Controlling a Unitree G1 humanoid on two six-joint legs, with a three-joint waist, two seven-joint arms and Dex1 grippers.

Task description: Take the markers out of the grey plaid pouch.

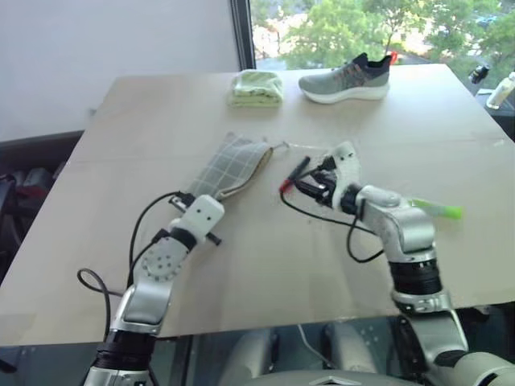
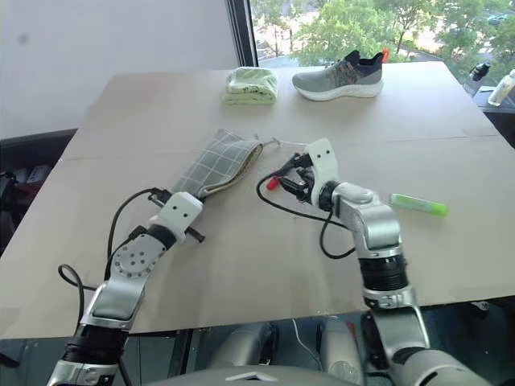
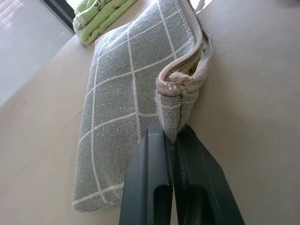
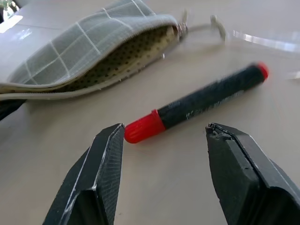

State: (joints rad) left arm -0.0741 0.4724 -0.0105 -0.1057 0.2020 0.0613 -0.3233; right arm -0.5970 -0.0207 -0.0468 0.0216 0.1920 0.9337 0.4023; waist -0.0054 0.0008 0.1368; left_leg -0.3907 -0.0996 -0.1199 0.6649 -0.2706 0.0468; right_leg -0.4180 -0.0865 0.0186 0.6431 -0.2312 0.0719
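While the grey plaid pouch lies on the worktop, its corner is pinched by the left claw — closed on fabric. Beside the pouch, a marker lies before the right claw — open, empty.

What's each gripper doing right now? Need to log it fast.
Left gripper: shut on the grey plaid pouch, pinching its end.
Right gripper: open, holding nothing, a black marker with a red cap lying on the table just ahead.
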